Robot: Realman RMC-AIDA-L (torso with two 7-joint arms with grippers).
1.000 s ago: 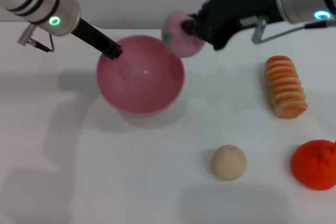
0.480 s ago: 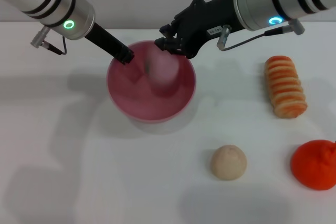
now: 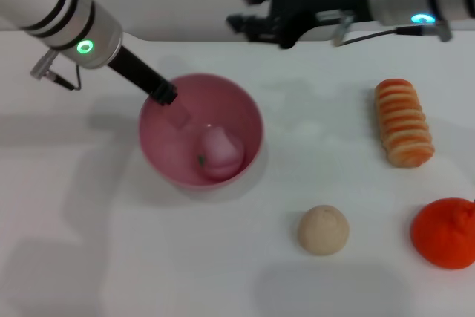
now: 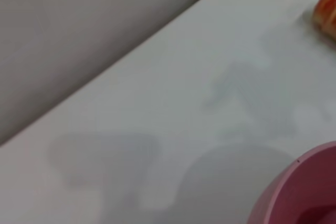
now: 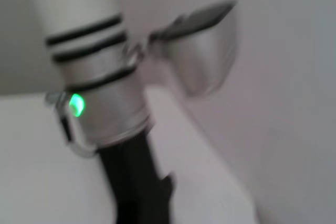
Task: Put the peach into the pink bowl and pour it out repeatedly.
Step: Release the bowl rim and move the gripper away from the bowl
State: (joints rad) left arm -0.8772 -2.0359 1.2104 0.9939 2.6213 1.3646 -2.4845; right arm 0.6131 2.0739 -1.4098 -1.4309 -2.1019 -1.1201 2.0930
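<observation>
Pink bowl (image 3: 249, 128): smooth plastic, slight gloss, a small highlight on the inner wall; rim in the left wrist view (image 4: 286, 190) looks evenly matt-satin.

Peach (image 3: 219, 152): pale pink, soft-looking matt skin, faint sheen.

Counter (image 3: 111, 243): white, smooth, matt, taking soft shadows.

Left gripper (image 3: 165, 96): matt black plastic or rubber; the arm behind it is glossy white casing with black bands and a brushed-metal collar.

Right gripper (image 3: 245, 9): matt black, silver metallic wrist casing.

Beige ball (image 3: 323, 229), near the front edge: dull, slightly grainy.

Orange-red fruit (image 3: 447, 232), front right corner: lumpy, matt.

Ridged orange-and-cream piece (image 3: 403, 122), right edge: ribbed, low sheen.
</observation>
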